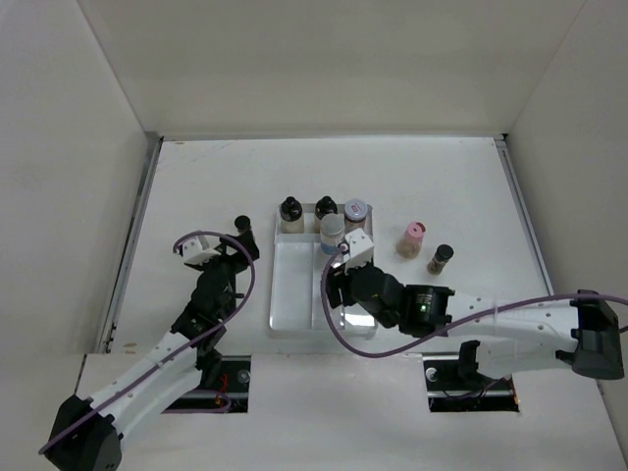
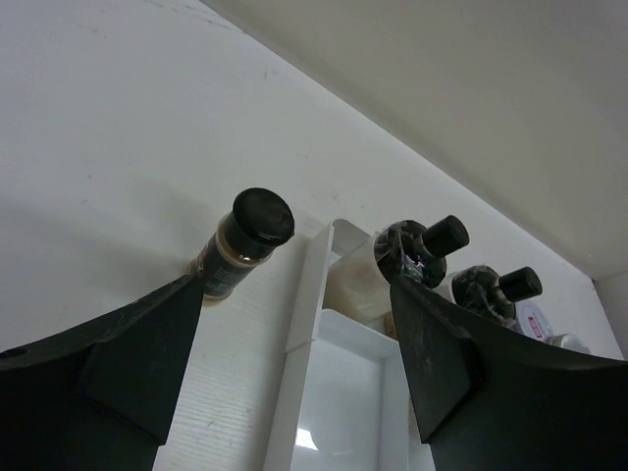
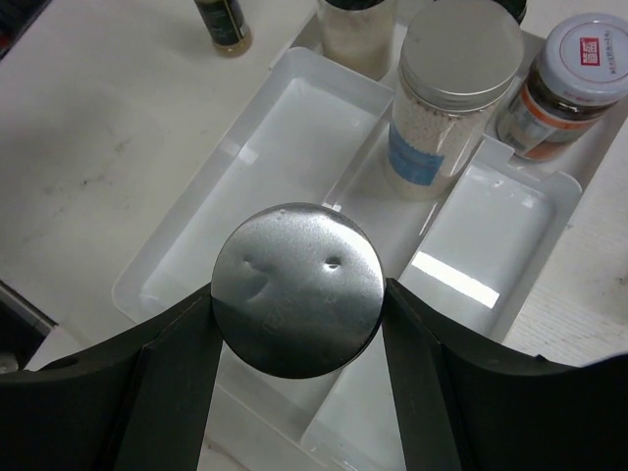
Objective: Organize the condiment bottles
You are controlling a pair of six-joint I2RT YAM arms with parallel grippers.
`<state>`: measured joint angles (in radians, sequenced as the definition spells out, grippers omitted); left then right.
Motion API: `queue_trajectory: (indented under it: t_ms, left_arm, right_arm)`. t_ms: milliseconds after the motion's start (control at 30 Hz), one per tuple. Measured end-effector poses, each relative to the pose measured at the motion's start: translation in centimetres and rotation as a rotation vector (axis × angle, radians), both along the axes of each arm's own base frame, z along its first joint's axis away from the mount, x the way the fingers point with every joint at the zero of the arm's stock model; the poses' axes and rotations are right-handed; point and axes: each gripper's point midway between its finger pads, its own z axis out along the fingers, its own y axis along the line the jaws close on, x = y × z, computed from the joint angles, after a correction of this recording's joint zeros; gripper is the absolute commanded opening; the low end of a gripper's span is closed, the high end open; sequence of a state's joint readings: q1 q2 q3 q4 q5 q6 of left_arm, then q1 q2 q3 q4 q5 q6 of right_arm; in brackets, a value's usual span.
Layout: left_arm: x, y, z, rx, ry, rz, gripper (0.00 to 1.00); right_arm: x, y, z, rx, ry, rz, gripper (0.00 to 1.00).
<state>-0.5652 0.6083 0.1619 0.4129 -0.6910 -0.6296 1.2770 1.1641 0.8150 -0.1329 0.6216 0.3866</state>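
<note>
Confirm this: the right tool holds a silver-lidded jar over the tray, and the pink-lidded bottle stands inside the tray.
Wrong on the bottle. The right tool does hold the silver-lidded jar over the tray, but the top external view shows the pink-lidded bottle on the table, right of the tray.

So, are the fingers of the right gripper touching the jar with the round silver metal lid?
Touching. The right wrist view shows the right gripper's black fingers pressed against both sides of the jar's round silver metal lid, no gap visible.
</note>
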Motion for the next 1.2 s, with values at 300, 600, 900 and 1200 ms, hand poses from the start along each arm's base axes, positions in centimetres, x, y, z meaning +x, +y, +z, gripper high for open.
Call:
queue_trajectory:
  t_ms: [300, 600, 900, 1200]
  left_arm:
    - [0.3, 0.4, -1.8, 0.047, 0.071, 0.029, 0.78]
    - [1.0, 0.7, -1.6, 0.086, 0.114, 0.085, 0.81]
    - [2.8, -0.2, -1.5, 0.17, 0.193, 0.121, 0.71]
    - [6.2, -0.1, -2.5, 0.284, 0.31, 0.168, 0.7]
  right_arm:
    - [0.3, 0.7, -3.7, -0.072, 0.022, -0.025, 0.55]
    - [0.2, 0.2, -2.8, -0.011, 0.004, -0.046, 0.96]
    - [0.4, -3.2, 6.7, 0.244, -0.114, -0.047, 0.91]
    - [6.1, -11.4, 8.2, 0.338, -0.232, -0.296, 0.48]
